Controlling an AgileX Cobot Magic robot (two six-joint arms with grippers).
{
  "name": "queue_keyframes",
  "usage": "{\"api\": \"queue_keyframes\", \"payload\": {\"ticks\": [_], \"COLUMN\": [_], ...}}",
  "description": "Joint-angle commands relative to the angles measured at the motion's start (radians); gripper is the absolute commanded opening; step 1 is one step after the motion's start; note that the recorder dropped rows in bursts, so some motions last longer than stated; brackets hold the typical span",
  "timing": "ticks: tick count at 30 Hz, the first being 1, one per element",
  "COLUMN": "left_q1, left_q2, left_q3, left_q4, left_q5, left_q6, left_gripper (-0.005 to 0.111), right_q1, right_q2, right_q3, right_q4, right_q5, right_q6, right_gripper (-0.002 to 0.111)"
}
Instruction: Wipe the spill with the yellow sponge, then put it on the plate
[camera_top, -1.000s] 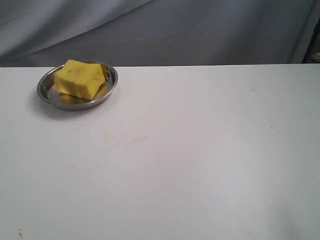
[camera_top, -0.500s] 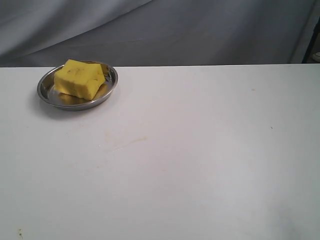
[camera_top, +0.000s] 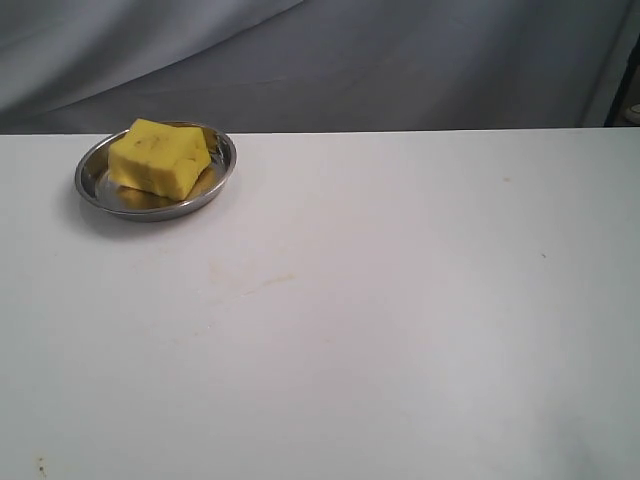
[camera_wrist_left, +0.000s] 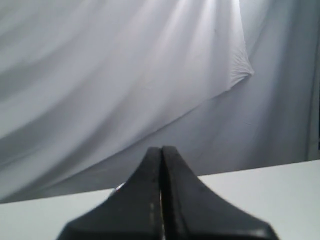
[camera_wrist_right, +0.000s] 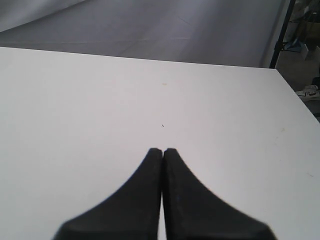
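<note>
The yellow sponge (camera_top: 158, 156) lies in the shiny steel plate (camera_top: 96, 193) at the table's back left in the exterior view. No amber puddle shows; only a faint pale smear (camera_top: 262, 283) marks the white tabletop below and right of the plate. Neither arm appears in the exterior view. My left gripper (camera_wrist_left: 161, 149) is shut and empty, facing the grey curtain above the table's far edge; a sliver of the plate's rim (camera_wrist_left: 119, 187) peeks beside its fingers. My right gripper (camera_wrist_right: 163, 150) is shut and empty over bare white table.
A grey curtain (camera_top: 330, 60) hangs behind the table's far edge. A dark stand pole (camera_wrist_right: 280, 32) and some clutter lie beyond the table's right corner. Small specks (camera_top: 505, 180) dot the white surface.
</note>
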Motion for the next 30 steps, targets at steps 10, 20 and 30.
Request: {"api": "queue_keyframes", "payload": {"ticks": [10, 20, 30], "left_q1": [0.011, 0.011, 0.011], "left_q2": [-0.005, -0.005, -0.005], "left_q3": [0.002, 0.107, 0.311], "left_q4": [0.033, 0.196, 0.253], "left_q5": [-0.068, -0.112, -0.174], "left_q6": [0.042, -0.228, -0.295], "left_gripper": [0.000, 0.000, 0.000], "right_q1": [0.001, 0.001, 0.001], "right_q2": [-0.004, -0.004, -0.004], "right_q3": [0.004, 0.004, 0.004], "right_q4": [0.004, 0.004, 0.004], "right_q5": [-0.003, -0.003, -0.003], "right_q6": [-0.002, -0.002, -0.002], "right_gripper": [0.000, 0.000, 0.000]}}
